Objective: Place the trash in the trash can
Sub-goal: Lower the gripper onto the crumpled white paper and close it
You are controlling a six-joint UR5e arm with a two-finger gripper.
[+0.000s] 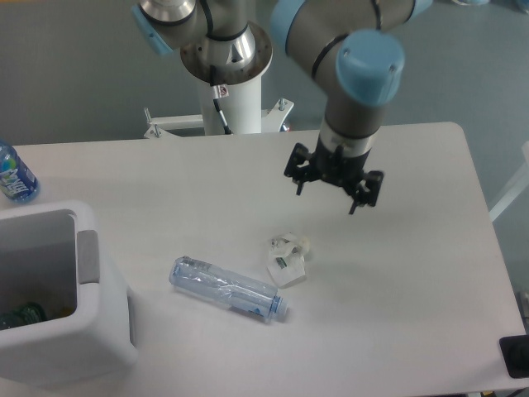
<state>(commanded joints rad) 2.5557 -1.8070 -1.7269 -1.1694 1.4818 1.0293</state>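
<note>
A clear, crinkled plastic bottle (227, 289) lies on its side on the white table, its pale blue cap end pointing right. Just up and right of that end rests a small crumpled white paper wrapper (288, 257). The white boxy trash can (97, 318) stands at the lower left, with a grey panel on its right rim. My gripper (327, 198) hangs open above the table, up and to the right of the wrapper, with nothing between its fingers.
A blue-labelled water bottle (14, 174) stands at the far left edge, behind the trash can. Something dark green lies inside the can (23, 315). The arm's base column (231, 99) rises behind the table. A black object (515, 356) sits at the lower right corner.
</note>
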